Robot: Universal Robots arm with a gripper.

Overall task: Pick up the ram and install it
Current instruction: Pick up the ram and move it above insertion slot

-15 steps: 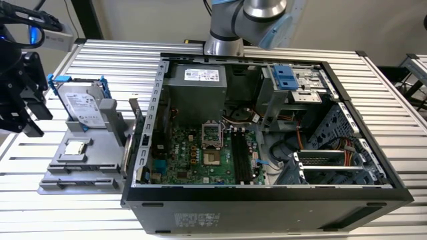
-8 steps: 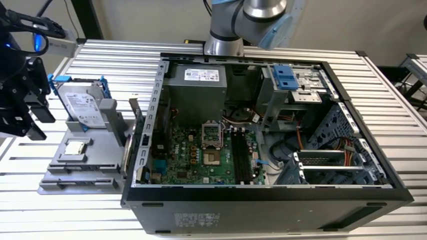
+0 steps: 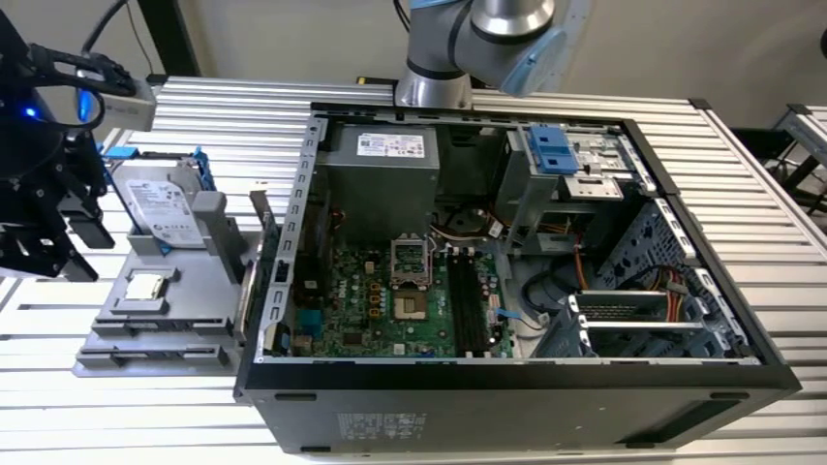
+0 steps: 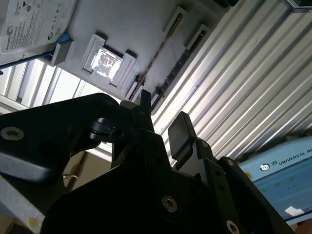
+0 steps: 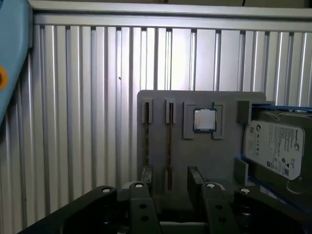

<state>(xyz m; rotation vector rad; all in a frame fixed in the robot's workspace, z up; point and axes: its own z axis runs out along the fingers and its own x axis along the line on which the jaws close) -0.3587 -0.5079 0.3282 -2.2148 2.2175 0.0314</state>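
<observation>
The ram (image 5: 169,141) is a thin dark stick lying edge-up in a slot of the grey parts tray (image 5: 214,161). In the second wrist view the ram (image 4: 155,63) shows as a dark line on the tray (image 4: 131,19). My gripper (image 5: 170,187) hovers above that end of the tray, open, with nothing between its black fingers (image 5: 145,178). The stick's line runs toward the gap between them. In the exterior view the gripper (image 3: 80,247) hangs at the far left, over the tray (image 3: 168,325). The open computer case (image 3: 297,387) holds the motherboard's long black slots (image 3: 472,305).
On the tray also sit a silver hard drive in a blue frame (image 3: 162,203) and a square processor chip (image 3: 145,286). The ribbed aluminium table (image 3: 116,426) carries everything. The arm's base (image 3: 433,87) stands behind the case. A blue-and-white pendant (image 4: 282,170) lies nearby.
</observation>
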